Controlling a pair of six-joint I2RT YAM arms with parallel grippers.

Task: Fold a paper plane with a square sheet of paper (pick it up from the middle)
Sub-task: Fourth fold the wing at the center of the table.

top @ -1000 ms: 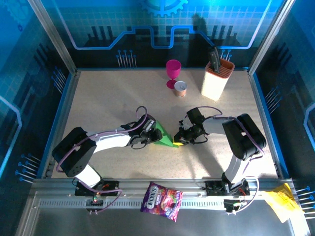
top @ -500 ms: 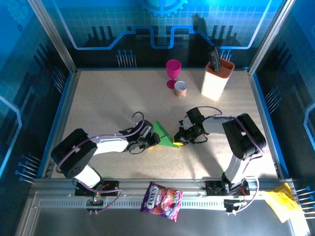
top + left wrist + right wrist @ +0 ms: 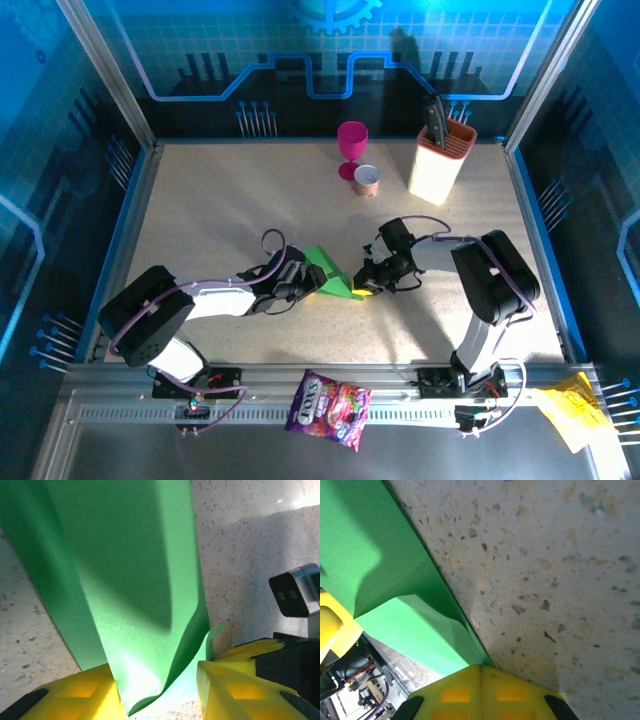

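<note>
The square sheet of paper [image 3: 331,274] is bright green and folded into a raised triangular shape at the table's middle. My left gripper [image 3: 307,284] is at its left side, low over the table. In the left wrist view the yellow fingers [image 3: 75,695] stand apart, with a loose curled flap of the paper [image 3: 135,595] hanging in the gap of my left gripper [image 3: 160,682], which is open. My right gripper [image 3: 367,288] is shut on the sheet's right corner. In the right wrist view the paper [image 3: 415,625] runs into my right gripper's [image 3: 481,669] closed tips.
A pink goblet [image 3: 351,148], a small copper cup [image 3: 367,180] and an orange-topped knife block [image 3: 440,160] stand at the back. A purple snack bag [image 3: 328,408] and crumpled yellow paper [image 3: 568,410] lie on the front rail. Blue walls enclose the table.
My left gripper has turned a little in place at the paper's edge. The right gripper has kept still on its corner.
</note>
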